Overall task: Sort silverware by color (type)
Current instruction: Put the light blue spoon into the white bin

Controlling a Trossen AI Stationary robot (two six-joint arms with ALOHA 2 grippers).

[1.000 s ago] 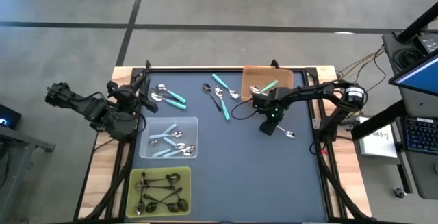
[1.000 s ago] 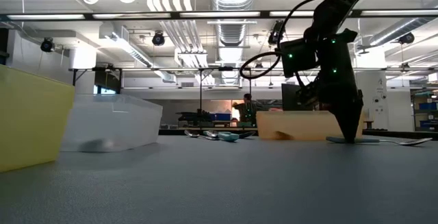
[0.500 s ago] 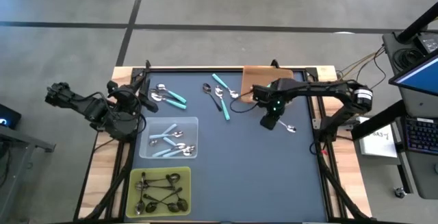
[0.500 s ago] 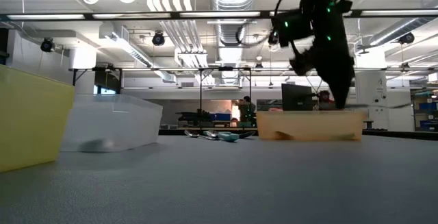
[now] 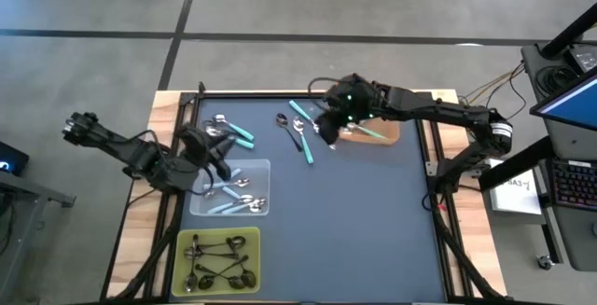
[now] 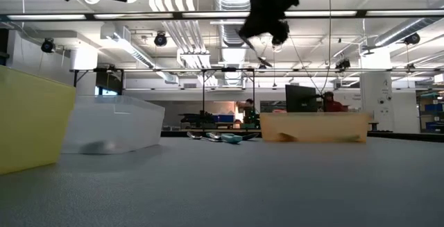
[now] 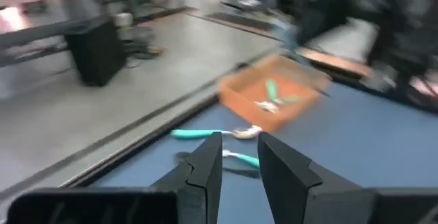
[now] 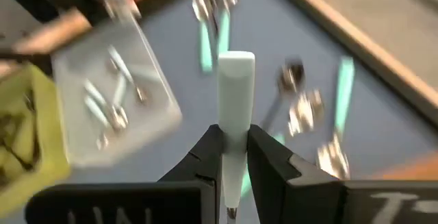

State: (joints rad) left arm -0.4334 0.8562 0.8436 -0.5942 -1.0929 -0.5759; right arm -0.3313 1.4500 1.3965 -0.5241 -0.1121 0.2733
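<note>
The right gripper [image 5: 328, 128] is hovering above the table [image 5: 373, 221] at about one o'clock from centre, beside the orange tray [image 5: 384, 135], its fingers pinching a pale blue spoon [image 8: 235, 107] (handle outward). The left gripper [image 5: 216, 160] is hanging at nine o'clock over the clear tray [image 5: 263, 167], fingers [image 7: 205, 166] narrowly parted

Right gripper [image 5: 328, 126] raised, fingers clamped, left gripper [image 5: 220, 162] fingers slightly parted, also raised.
</note>
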